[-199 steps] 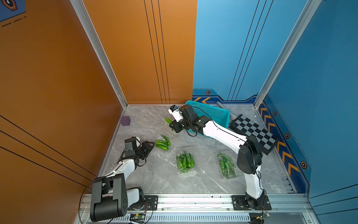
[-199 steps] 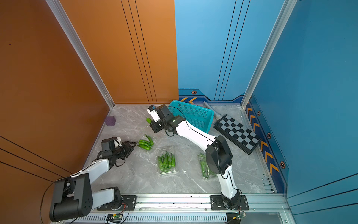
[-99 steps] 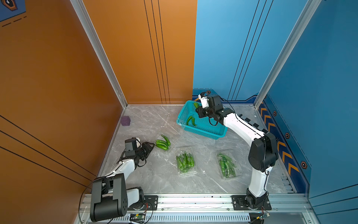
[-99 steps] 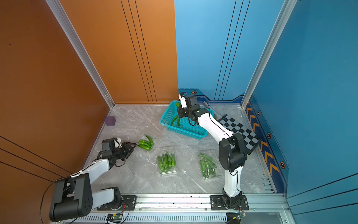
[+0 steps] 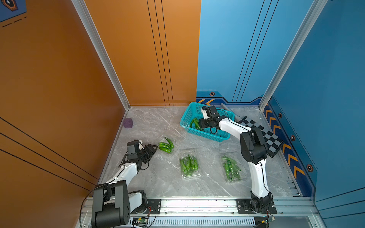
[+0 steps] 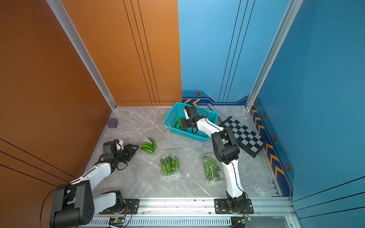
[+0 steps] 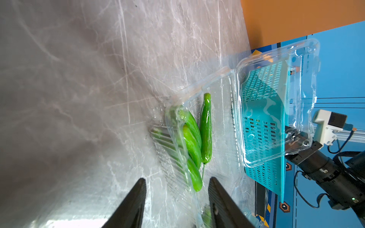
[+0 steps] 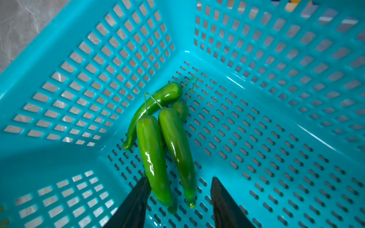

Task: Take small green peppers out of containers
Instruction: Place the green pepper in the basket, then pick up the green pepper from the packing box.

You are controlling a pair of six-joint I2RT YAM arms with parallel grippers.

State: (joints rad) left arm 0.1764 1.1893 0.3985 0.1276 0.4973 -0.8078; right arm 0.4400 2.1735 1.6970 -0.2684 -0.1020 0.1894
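Clear containers (image 5: 191, 175), three; teal basket (image 8: 59, 158), four peppers (image 8: 152, 148).

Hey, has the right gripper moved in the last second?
Yes. In a top view the right gripper has swung away from the purple cube toward the checkerboard, and now hangs open over the peppers in the teal basket.

Green peppers (image 8: 152, 150), teal perforated basket (image 5: 207, 136)

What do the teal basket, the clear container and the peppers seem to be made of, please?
Teal basket: rigid moulded plastic, smooth sheen, grid of slots.
Clear container: thin transparent plastic, glossy; basket visible through its lid.
Peppers: glossy waxy skin with sharp highlights; real or imitation, cannot tell.
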